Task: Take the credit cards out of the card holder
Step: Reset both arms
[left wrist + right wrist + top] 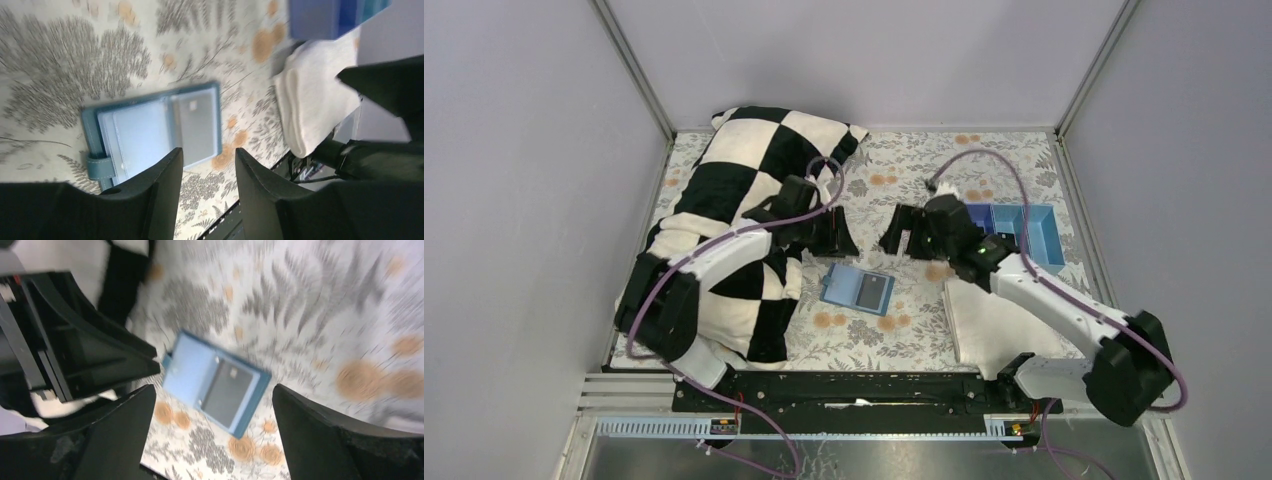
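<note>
The light-blue card holder lies open and flat on the floral tablecloth, between the two arms. One dark grey credit card shows in its right half. My left gripper hovers just beyond the holder's far left side, apart from it. In the left wrist view the holder and the card lie beyond the open, empty left gripper. My right gripper hangs above the holder's far right side. From the right wrist, the wide-open right gripper frames the holder and card below it.
A black-and-white checkered cushion fills the left of the table, under the left arm. A bright blue compartment tray stands at the right. A white cloth lies by the right arm. Grey walls close in three sides.
</note>
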Available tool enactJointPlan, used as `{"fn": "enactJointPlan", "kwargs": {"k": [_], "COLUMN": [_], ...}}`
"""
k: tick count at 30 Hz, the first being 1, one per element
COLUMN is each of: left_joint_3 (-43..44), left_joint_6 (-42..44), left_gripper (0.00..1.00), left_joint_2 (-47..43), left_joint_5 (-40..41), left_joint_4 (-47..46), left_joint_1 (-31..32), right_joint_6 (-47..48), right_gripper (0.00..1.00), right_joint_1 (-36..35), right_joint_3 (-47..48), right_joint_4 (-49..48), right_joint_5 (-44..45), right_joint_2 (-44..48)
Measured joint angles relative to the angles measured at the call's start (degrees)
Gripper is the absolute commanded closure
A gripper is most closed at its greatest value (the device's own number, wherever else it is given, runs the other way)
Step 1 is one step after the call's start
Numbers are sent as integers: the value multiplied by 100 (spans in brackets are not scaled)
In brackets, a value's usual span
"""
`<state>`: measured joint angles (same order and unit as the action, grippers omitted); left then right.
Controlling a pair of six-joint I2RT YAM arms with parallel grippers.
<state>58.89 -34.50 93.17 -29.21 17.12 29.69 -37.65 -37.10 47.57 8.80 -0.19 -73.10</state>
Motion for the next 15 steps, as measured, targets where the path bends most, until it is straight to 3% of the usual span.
{"fn": "enactJointPlan", "kwargs": {"k": [7,12,15], "left_joint_3": [546,293,-118], "left_joint_6": [616,887,946], "left_gripper": [49,44,36], "left_joint_2": [-1729,-2951,-3637], "left_joint_5": [1062,2218,2885], "left_joint_4": [151,-31,-129], "left_joint_1": [0,0,-2], "right_joint_6": [975,1346,1388], "right_gripper": [2,0,0], "right_joint_1": [-2,-2,-2], "right_joint_3": [1508,1412,1005], "right_joint_4": [918,1239,1281], "right_joint_5": [1635,2546,2881], "right_joint_2": [966,1602,1908]}}
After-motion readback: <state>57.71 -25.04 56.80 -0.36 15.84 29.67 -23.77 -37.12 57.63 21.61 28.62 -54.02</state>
